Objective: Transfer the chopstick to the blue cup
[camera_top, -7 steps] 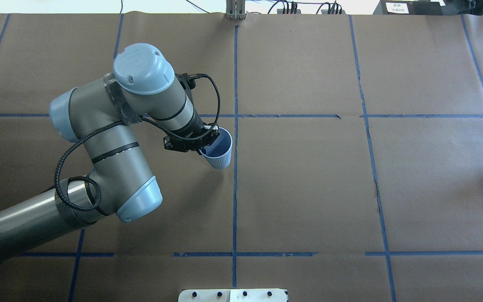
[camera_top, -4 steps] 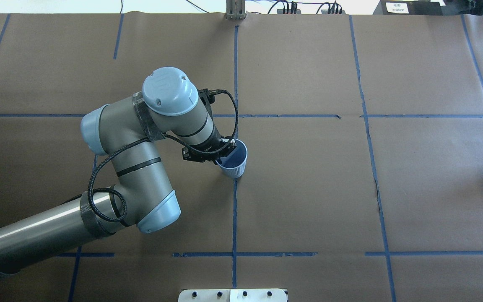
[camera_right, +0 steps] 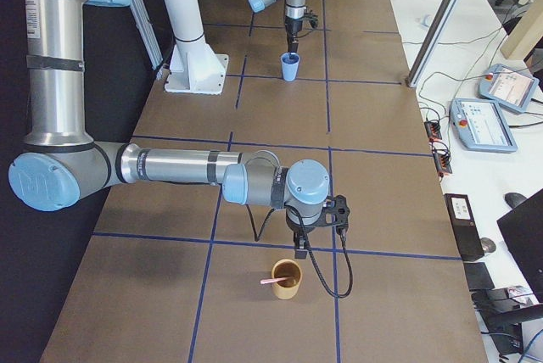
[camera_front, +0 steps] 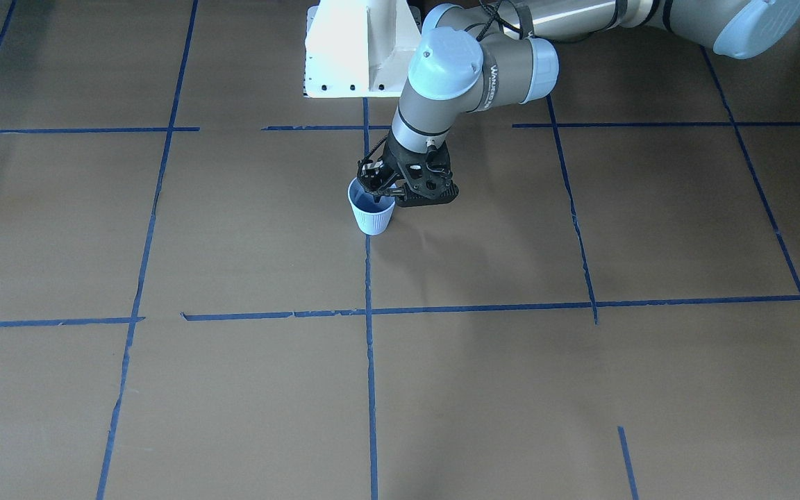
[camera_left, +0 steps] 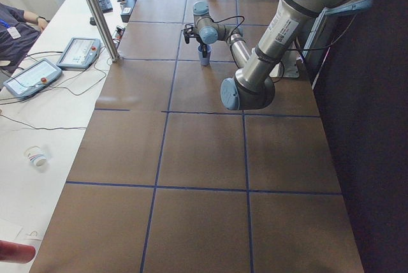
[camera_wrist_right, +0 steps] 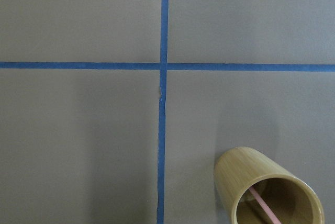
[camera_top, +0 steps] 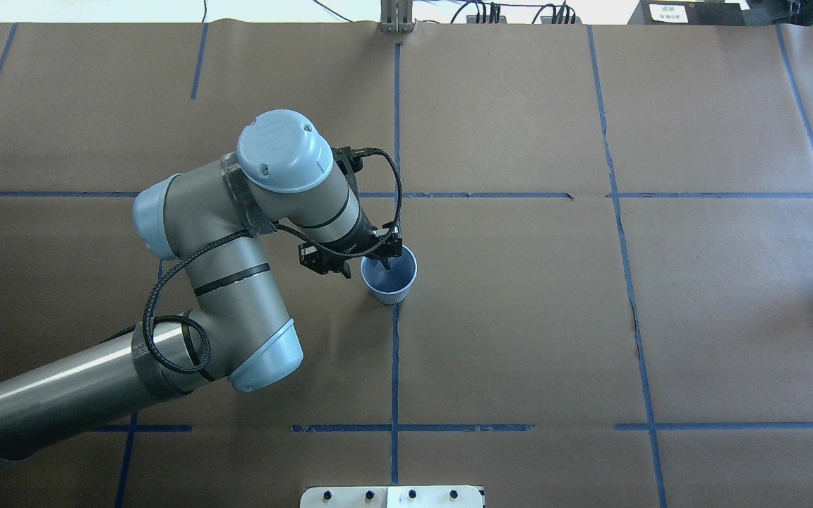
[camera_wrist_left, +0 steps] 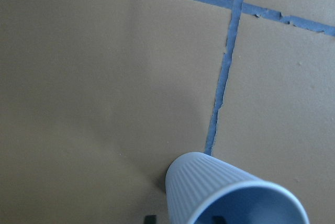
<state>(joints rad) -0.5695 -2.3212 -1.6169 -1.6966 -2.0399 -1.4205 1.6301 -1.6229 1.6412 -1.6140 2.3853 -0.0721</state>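
Note:
The pale blue ribbed cup (camera_top: 389, 281) stands upright on the brown table at the centre tape line; it also shows in the front view (camera_front: 372, 217) and the left wrist view (camera_wrist_left: 220, 192). My left gripper (camera_top: 377, 262) is at its rim, one finger inside and one outside, with a gap showing between them. A pink chopstick (camera_wrist_right: 264, 206) leans inside a bamboo cup (camera_wrist_right: 268, 185) far to my right (camera_right: 286, 278). My right gripper (camera_right: 299, 246) hangs just above that cup. Only the exterior right view shows it, so I cannot tell whether it is open or shut.
The white robot base mount (camera_front: 358, 48) stands behind the blue cup. Blue tape lines grid the brown paper. A steel post (camera_left: 95, 11) and teach pendants (camera_right: 501, 121) are on the side table beyond the far edge.
My left arm carried the tilted blue cup to the right onto the centre tape line. The cup now stands upright, and the arm has barely moved in the last half second.

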